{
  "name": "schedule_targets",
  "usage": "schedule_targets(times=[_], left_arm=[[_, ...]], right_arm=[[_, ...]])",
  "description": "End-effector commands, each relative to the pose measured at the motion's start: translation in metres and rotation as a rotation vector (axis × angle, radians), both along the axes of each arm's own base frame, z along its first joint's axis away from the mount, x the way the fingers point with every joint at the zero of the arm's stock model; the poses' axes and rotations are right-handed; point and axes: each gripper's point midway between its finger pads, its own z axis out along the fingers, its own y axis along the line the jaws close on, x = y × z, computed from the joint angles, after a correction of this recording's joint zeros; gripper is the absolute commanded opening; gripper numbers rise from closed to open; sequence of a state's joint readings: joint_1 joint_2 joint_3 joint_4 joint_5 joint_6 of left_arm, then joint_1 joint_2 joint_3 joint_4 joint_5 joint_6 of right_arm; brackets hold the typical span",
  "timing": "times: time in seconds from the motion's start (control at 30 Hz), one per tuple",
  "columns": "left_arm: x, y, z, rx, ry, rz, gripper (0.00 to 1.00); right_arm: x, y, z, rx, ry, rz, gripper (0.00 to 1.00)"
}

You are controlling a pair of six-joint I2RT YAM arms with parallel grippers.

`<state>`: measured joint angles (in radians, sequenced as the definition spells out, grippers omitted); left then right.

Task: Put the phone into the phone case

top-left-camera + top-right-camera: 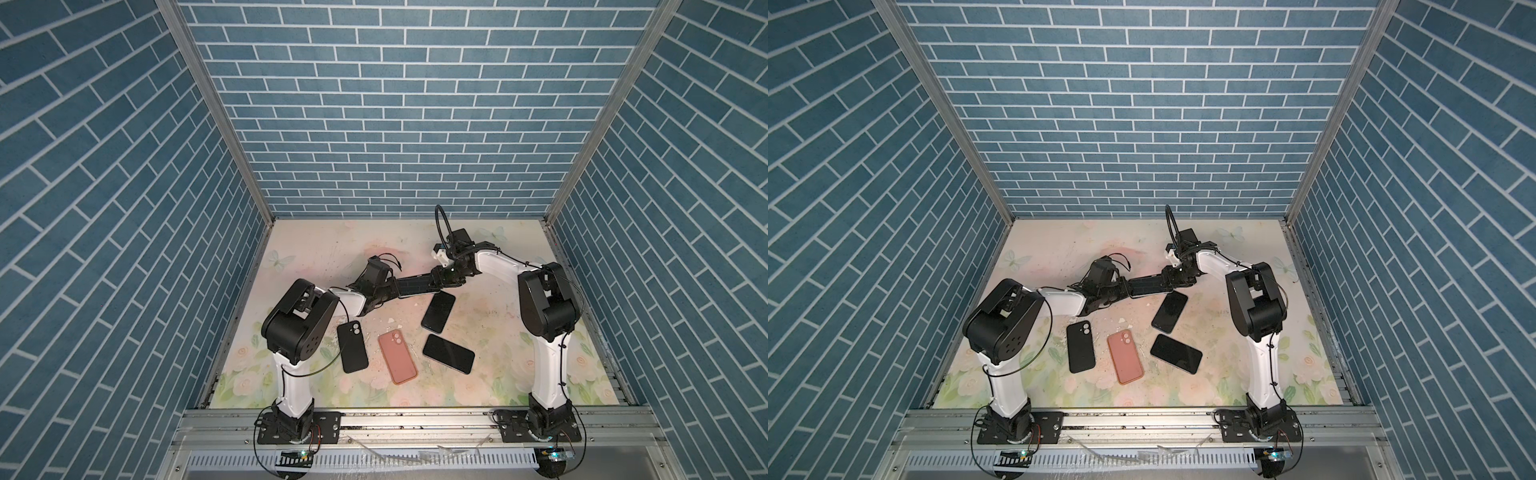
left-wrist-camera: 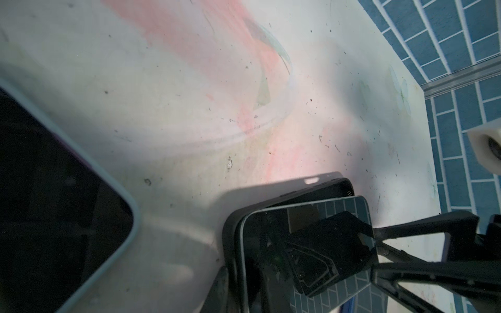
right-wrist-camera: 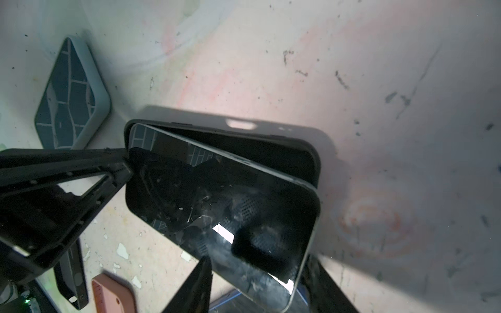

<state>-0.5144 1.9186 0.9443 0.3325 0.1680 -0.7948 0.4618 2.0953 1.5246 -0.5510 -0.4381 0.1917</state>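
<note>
Right end effector (image 3: 168,212) is closest, its fingers (image 3: 67,189) showing at the bottom of the right wrist view. It's spread partway, and one fingertip sits at one side of the phone's end. The second finger is at the other side. Phone is up off the table (image 1: 316,257), halfway in the black case (image 3: 271,149): tucked in at the corner by the left end effector's fingertip, with a gap opening along one long side. Its screen is all reflections, hard to read.

Left end effector (image 1: 397,289) is squeezed narrow on the case's other end, though the actual pinch is at the bottom of the frame in its own wrist view and just a dark blob in both top views.

Down on the table there's a teal-edged phone (image 1: 438,312), a dark phone (image 1: 448,354) nearer the front, a second black case (image 1: 352,347) and a pink case (image 1: 397,363). Both cases lie back up, so their insides are hidden.
</note>
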Motion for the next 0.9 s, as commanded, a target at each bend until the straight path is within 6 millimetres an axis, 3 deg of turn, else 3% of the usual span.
schedule_targets(times=[0.0,0.23,0.63,0.73,0.87], left_arm=[[0.000,-0.001,-0.009,0.017,0.015,-0.010,0.23],[-0.001,-0.001,-0.012,0.019,0.019,-0.012,0.23],[-0.001,-0.002,-0.016,0.015,0.023,-0.020,0.22],[-0.001,-0.003,-0.017,0.013,0.024,-0.020,0.21],[-0.001,-0.003,-0.017,0.011,0.024,-0.022,0.20]], right_arm=[[-0.008,0.022,0.027,0.128,-0.012,0.052,0.52],[-0.006,0.031,0.051,0.194,-0.038,0.073,0.49],[0.004,0.042,0.071,0.244,-0.078,0.097,0.44],[0.007,0.044,0.069,0.245,-0.081,0.105,0.42],[0.012,0.040,0.053,0.189,-0.076,0.104,0.40]])
